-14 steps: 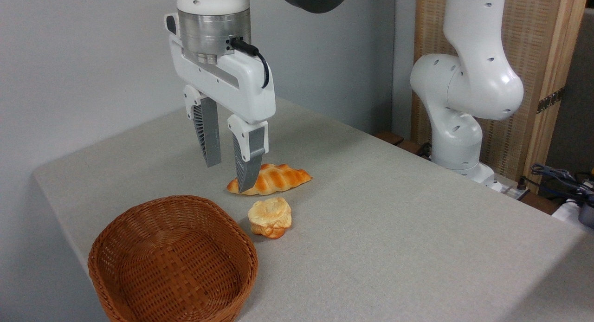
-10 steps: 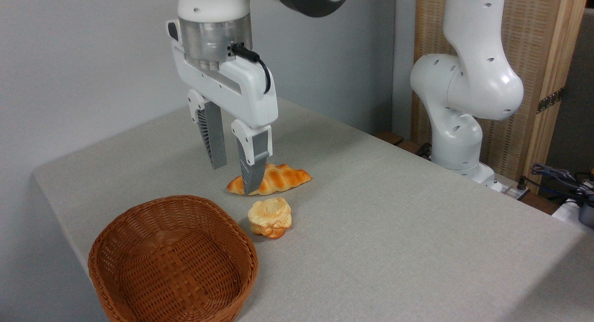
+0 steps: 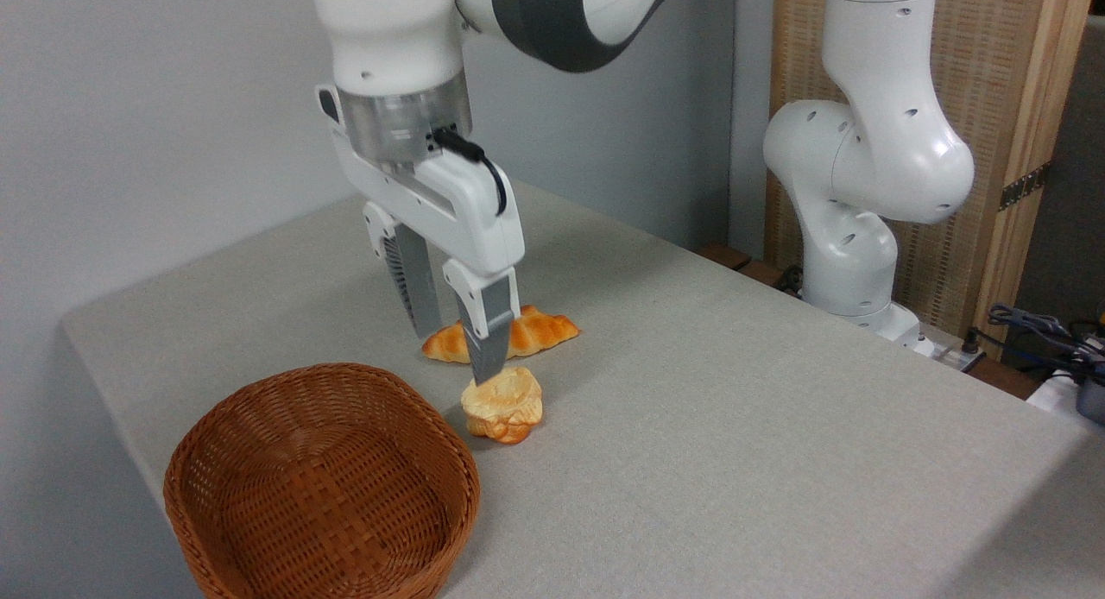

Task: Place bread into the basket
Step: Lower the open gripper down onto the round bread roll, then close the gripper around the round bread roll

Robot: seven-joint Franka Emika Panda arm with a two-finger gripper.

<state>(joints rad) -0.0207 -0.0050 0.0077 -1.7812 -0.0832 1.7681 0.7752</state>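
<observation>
my gripper point(image 3: 457, 357): fingers apart, holding nothing | bun point(image 3: 502, 403): on the table point(image 3: 734, 426), just under and a bit right of my front fingertip | wicker basket point(image 3: 324, 487): down and left of me, just beside the bun | next, I think: slide right, drop over bun

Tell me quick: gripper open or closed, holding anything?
Gripper: open and empty, fingers apart above the table, near fingertip just over the small bun, nothing between the jaws.

Braided orange-striped loaf point(image 3: 535, 331) lying on grey counter point(image 3: 734, 426), wooden slatted panel point(image 3: 1010, 107) behind, cables point(image 3: 1049, 331) at right edge
</observation>
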